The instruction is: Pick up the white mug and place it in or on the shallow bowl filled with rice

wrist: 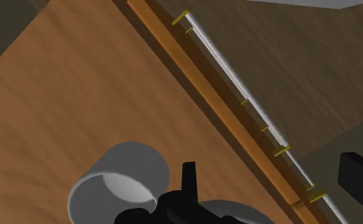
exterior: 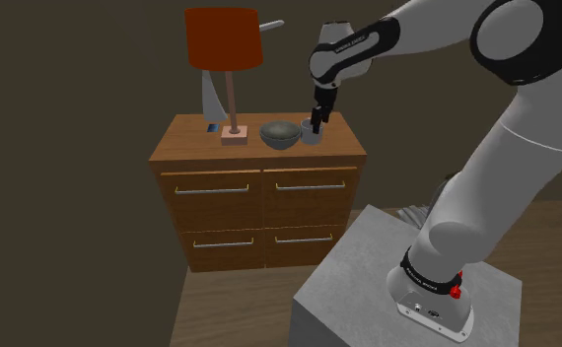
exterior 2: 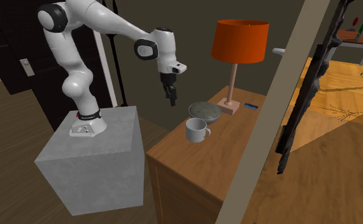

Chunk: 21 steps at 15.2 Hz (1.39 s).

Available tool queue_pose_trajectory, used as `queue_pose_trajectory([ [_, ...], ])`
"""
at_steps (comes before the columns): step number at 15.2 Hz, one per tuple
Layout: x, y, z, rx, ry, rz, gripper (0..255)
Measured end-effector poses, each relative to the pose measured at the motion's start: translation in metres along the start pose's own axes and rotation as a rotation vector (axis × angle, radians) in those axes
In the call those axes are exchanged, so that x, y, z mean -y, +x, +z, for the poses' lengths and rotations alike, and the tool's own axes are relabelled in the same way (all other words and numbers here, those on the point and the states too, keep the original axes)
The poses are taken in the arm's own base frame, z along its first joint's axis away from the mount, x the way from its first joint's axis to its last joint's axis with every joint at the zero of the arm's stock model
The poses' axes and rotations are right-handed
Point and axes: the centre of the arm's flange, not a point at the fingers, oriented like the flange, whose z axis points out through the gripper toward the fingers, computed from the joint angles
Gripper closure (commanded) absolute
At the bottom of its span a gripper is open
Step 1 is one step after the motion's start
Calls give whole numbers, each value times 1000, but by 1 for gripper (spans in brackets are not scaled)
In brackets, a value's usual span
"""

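Note:
A white mug [exterior 2: 196,130] stands upright on the wooden dresser top [exterior 2: 206,159], near its front edge, handle pointing away from the arm. Just behind it sits the shallow grey bowl [exterior 2: 204,112] with pale contents. In the shoulder view the mug [exterior: 312,135] is right of the bowl [exterior: 280,134] and partly hidden by my gripper [exterior: 317,123]. My gripper [exterior 2: 171,98] hangs above the dresser's front edge, higher than the mug and apart from it. Its fingers are open with nothing between them. In the wrist view the mug [wrist: 120,184] lies beside one finger [wrist: 188,181], outside the gripper [wrist: 272,168].
A lamp with an orange shade [exterior: 223,39] stands on the dresser [exterior: 259,187] left of the bowl, with a small blue thing [exterior: 212,126] by its base. The drawers carry silver bar handles [wrist: 237,83]. A slanted beam [exterior 2: 269,127] crosses the second exterior view's foreground.

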Motion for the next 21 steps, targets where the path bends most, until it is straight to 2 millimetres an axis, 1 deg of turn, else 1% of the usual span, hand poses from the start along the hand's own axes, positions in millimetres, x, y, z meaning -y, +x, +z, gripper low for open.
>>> queue_pose_trajectory([
  [1,-9,5,9,-1,1,-13,0],
  [4,-36,25,26,-6,4,-53,0],
  [9,-76,67,60,-16,8,-119,0],
  [10,-81,71,65,-16,9,-128,0],
  [12,-85,74,74,-17,10,-135,0],
  [17,-86,77,101,-18,11,-138,0],
  [18,-86,77,105,-18,11,-138,0],
  [21,-86,77,108,-18,11,-138,0],
])
